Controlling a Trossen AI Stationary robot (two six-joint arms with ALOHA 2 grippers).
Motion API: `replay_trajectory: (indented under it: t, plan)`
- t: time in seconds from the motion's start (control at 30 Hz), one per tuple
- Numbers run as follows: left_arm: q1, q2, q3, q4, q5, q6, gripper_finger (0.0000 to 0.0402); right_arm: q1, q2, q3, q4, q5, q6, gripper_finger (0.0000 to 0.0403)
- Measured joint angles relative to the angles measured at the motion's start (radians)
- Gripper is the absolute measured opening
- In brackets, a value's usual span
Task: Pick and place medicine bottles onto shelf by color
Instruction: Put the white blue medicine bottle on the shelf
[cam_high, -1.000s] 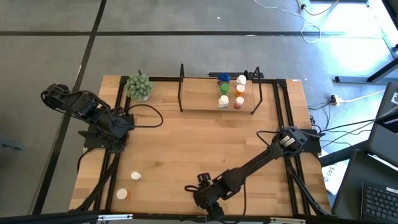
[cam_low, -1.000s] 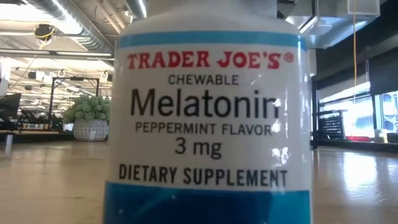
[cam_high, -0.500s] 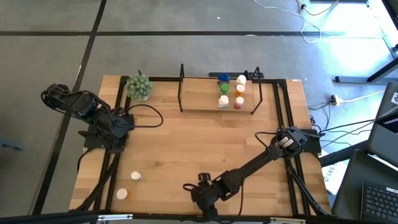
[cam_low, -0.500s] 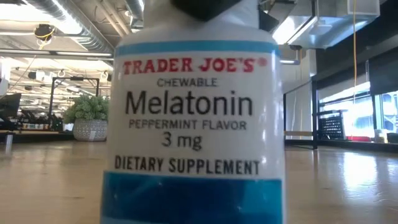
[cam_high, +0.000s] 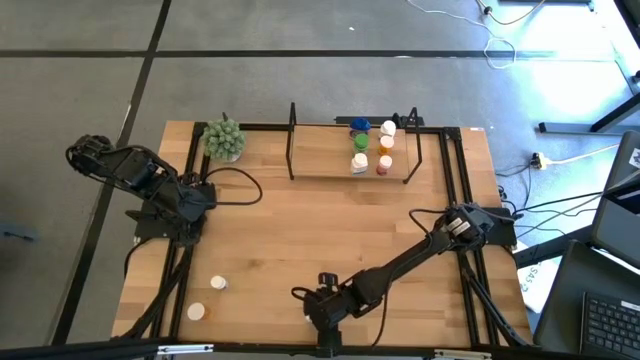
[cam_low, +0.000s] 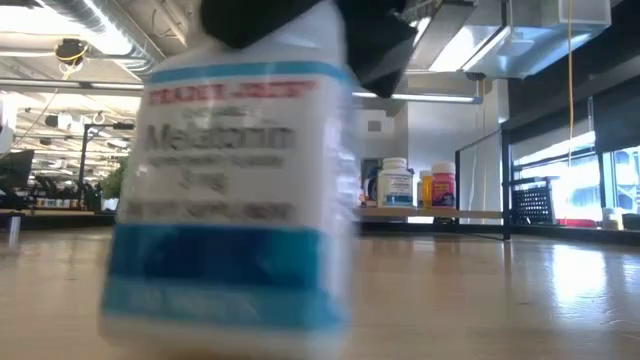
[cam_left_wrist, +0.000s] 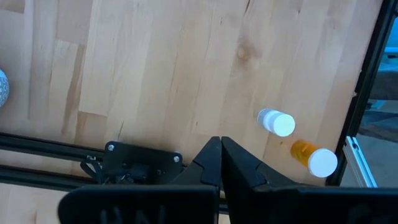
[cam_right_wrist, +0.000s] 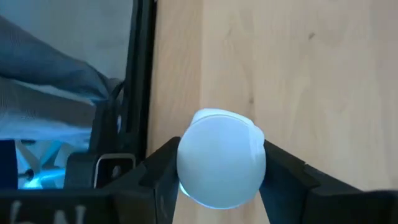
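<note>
One blue-white bottle (cam_right_wrist: 221, 157) pinched in right jaws (cam_high: 326, 312) at near worktop edge, axis tilted; shelf (cam_high: 320, 167) lies far, slightly right. Left jaws (cam_left_wrist: 221, 163) pressed together, parked left.

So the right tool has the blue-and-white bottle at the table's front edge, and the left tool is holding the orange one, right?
Not quite. The right tool does grip the blue-and-white bottle, but the left tool is shut on nothing. The left wrist view shows the orange bottle lying loose on the table.
</note>
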Motion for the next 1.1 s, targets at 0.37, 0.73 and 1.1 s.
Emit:
replay_trajectory:
  t: [0.37, 0.73, 1.1]
  plan:
    - [0.0, 0.0, 0.0, 0.0, -0.04, 0.008, 0.0, -0.096, 0.0, 0.183, -0.317, 0.0, -0.004, 0.0176]
    - [0.0, 0.0, 0.0, 0.0, -0.079, 0.037, 0.0, -0.272, 0.0, 0.482, -0.625, -0.033, -0.274, 0.0176]
    - [0.016, 0.0, 0.0, 0.013, -0.195, 0.025, 0.0, -0.538, -0.041, 0.546, -0.756, -0.033, -0.579, 0.0176]
